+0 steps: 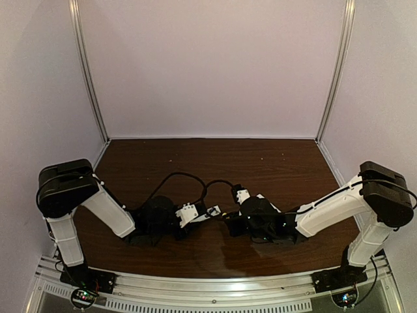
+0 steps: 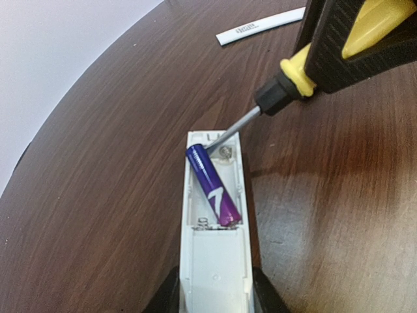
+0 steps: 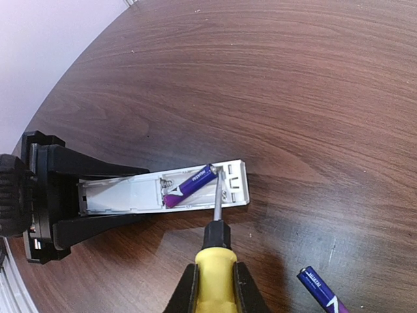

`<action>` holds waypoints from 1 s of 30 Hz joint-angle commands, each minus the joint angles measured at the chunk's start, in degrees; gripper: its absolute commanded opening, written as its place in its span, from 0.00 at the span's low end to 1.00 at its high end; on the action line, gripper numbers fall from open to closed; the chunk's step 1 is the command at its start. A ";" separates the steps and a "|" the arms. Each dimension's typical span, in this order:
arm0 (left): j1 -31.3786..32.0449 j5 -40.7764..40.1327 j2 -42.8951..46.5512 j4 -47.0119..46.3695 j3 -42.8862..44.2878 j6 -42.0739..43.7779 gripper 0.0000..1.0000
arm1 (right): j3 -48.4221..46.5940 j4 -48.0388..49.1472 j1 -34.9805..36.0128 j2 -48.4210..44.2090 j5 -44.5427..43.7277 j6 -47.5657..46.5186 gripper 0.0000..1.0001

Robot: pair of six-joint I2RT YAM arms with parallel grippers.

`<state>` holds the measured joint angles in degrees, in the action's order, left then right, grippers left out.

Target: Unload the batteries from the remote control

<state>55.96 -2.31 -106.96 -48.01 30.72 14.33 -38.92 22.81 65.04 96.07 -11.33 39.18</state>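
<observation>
My left gripper (image 2: 216, 290) is shut on the white remote control (image 2: 215, 257), its open battery bay pointing away. One purple-blue battery (image 2: 214, 186) lies askew in the bay, its far end lifted toward the left wall. My right gripper (image 3: 215, 287) is shut on the yellow-handled screwdriver (image 3: 215, 270). The screwdriver's metal tip (image 3: 218, 179) touches the battery's (image 3: 189, 186) raised end inside the remote (image 3: 124, 194). A second battery (image 3: 324, 291) lies loose on the table to the right. In the top view both grippers meet at mid-table around the remote (image 1: 189, 213).
The flat white cover strip (image 2: 260, 26) lies on the dark wood table (image 2: 98, 163) beyond the remote. White walls (image 1: 208, 65) enclose the back and sides. Black cables (image 1: 195, 182) loop between the two arms.
</observation>
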 commanded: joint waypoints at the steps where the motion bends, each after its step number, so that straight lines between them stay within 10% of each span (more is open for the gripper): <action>1: 0.53 3.32 0.08 -8.15 1.01 0.00 0.00 | -2.21 2.03 3.91 1.08 9.80 -0.05 0.00; 30: 0.13 3.42 0.17 -8.55 0.83 -0.26 0.00 | -7.08 -8.17 7.31 -0.18 3.23 1.12 0.00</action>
<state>56.07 -0.23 -107.09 -48.84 30.37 14.20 -44.23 14.46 69.89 96.40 -12.38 39.62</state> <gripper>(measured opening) 0.306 0.155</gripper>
